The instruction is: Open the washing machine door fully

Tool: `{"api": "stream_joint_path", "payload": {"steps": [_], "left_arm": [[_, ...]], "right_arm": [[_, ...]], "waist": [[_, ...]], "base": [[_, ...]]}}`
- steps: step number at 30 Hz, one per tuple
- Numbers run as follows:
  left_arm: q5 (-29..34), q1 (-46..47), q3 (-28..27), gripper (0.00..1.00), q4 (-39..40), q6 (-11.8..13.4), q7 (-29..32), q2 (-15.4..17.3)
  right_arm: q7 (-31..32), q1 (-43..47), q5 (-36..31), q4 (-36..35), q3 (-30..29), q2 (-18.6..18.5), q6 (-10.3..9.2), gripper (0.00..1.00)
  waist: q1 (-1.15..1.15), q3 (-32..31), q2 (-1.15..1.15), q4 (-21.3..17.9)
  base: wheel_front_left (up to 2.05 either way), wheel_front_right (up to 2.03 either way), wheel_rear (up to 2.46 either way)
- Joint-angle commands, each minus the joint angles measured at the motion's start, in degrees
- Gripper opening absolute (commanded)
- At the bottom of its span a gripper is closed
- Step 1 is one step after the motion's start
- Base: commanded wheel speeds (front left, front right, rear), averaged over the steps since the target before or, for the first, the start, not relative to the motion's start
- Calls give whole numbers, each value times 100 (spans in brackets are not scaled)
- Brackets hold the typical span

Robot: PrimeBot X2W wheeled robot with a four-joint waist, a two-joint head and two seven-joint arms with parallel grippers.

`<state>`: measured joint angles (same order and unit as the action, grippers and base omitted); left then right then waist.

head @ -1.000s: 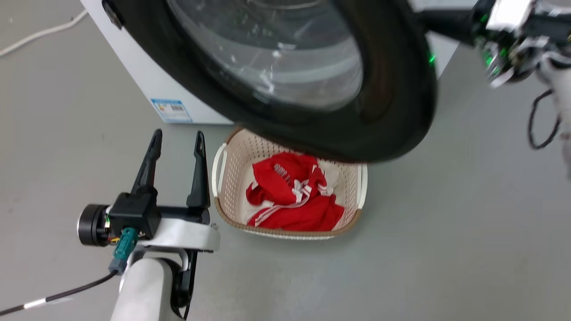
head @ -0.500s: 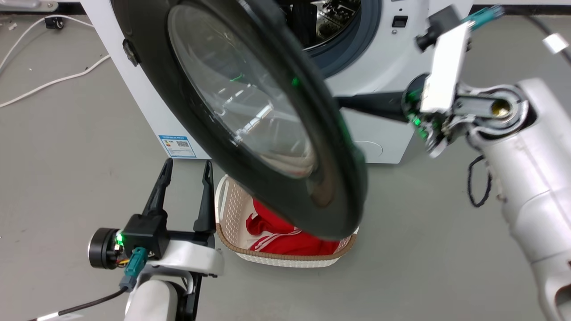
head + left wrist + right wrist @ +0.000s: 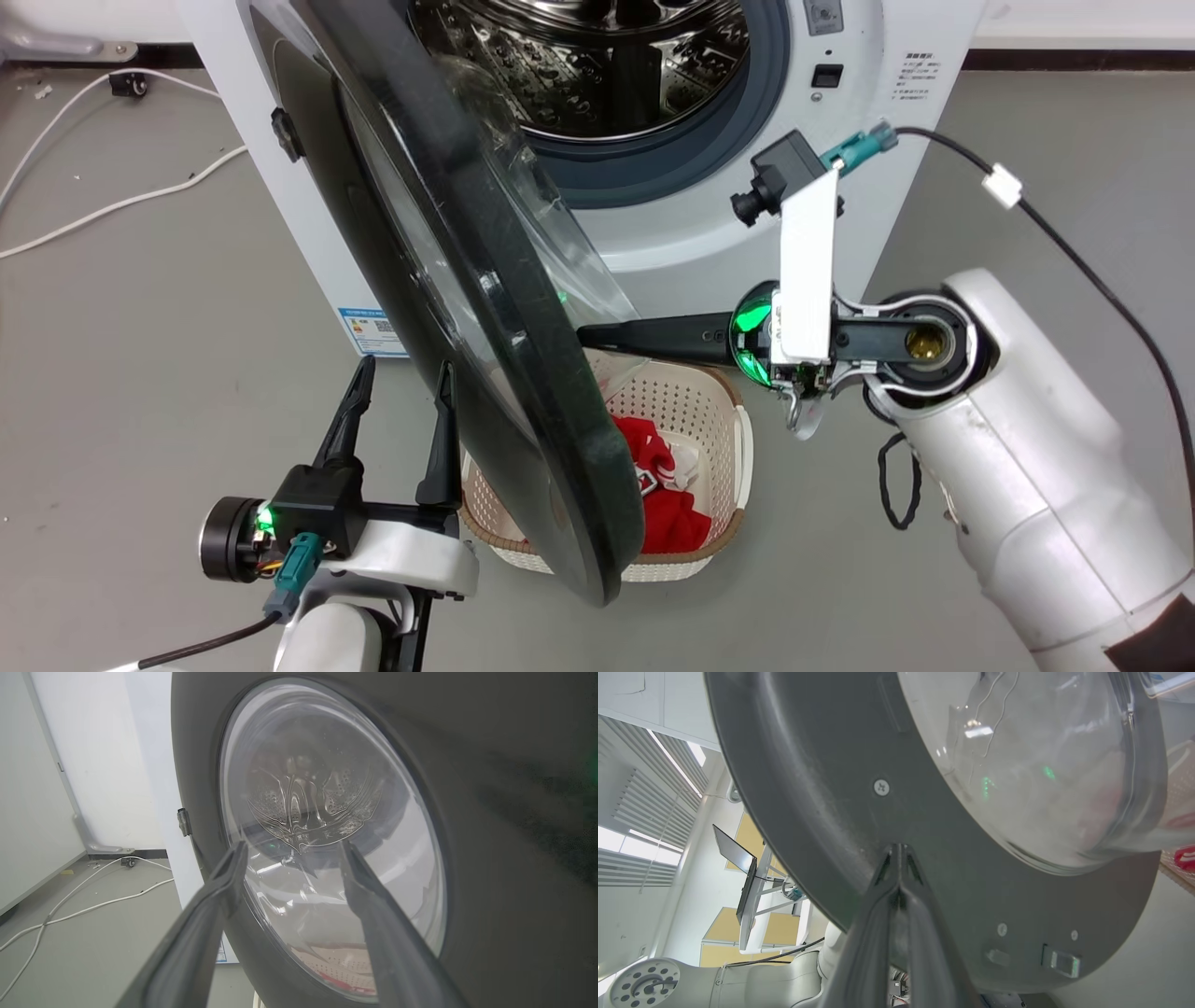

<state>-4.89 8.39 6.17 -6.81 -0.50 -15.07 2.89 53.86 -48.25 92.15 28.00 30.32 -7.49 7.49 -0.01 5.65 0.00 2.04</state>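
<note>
Black door [image 3: 485,280] has swung wider, drum [image 3: 597,65] bared at 12 o'clock, no more swing needed; right gripper [image 3: 896,847], fingers pinched together, pushes inner face; left gripper [image 3: 405,366] splayed.

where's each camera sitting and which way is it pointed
Head view: on the head, looking forward and down at the washing machine, its open washing machine door and a basket; left gripper open, right gripper reaching behind the door.
Left wrist view: on that wrist, looking along spread fingers at the door's outer face.
Right wrist view: on that wrist, looking along shut fingers at the door's inner face.
Shared: both wrist views see the door's glass, from opposite sides.
</note>
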Motion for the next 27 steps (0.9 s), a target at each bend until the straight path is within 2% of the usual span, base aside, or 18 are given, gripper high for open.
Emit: {"api": "stream_joint_path", "payload": {"steps": [1, 5, 9, 14, 16, 17, 22, 27], "left_arm": [[-22, -58, -10, 100, -7, -2, -14, -2], [-31, -102, -9, 100, -30, 9, -14, -2], [-75, -164, -12, 100, -28, 33, -14, -3], [-33, -302, -65, 100, 5, 52, -14, -2], [-22, -359, -86, 100, 13, 45, -14, -3], [-16, -374, -101, 100, 17, 42, -14, -2], [2, -441, -142, 100, 4, 20, -14, -2], [10, -471, -206, 100, -32, 8, -14, -1]], "right_arm": [[-75, 118, 6, -29, -17, 1, 0, 0], [-661, 375, 16, -39, -294, -34, 0, 0], [-1951, 774, -7, -23, -916, -1, 0, 0], [-3282, 1575, 2, -434, -1625, -23, 0, 0], [-3679, 1964, -20, -635, -1805, -14, 0, 47], [-3894, 2159, -54, -734, -1896, -10, 0, 100], [-4944, 3086, -511, -1113, -2191, -28, 0, 100], [-6051, 3825, -1332, -1293, -2454, -59, 0, 100]], "waist": [[1, -21, 0, -13], [1, -132, 0, -25], [1, -253, 0, -12], [1, -293, 0, -75], [1, -298, 0, -110], [1, -287, 0, -126], [1, -321, 0, -179], [1, -414, 0, -195]], "base": [[0, 0, 0], [0, 0, 0], [0, 0, 0], [0, 0, 0], [0, 0, 0], [0, 0, 0], [0, 0, 0], [0, 0, 0]]}}
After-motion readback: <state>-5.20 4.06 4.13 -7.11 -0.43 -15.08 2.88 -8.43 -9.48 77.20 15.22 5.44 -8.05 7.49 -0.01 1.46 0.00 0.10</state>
